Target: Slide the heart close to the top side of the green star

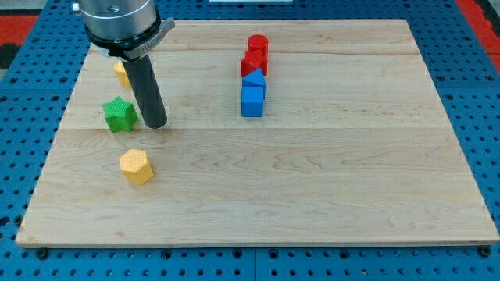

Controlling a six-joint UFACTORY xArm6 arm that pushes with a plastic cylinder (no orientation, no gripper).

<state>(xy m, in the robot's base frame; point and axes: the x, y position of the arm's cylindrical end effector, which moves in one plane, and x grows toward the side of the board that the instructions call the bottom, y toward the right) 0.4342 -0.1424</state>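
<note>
A green star (119, 114) lies at the view's left on the wooden board (312, 179). A yellow block (121, 73), likely the heart, sits above the star and is mostly hidden behind my rod. My tip (155, 124) rests on the board just to the right of the green star, close to it, and below and right of the yellow block.
A yellow hexagon block (136, 166) lies below the star. In the upper middle, a red cylinder (258, 44), a red block (252, 63), a blue block (255, 80) and a blue cube (252, 101) stand in a column.
</note>
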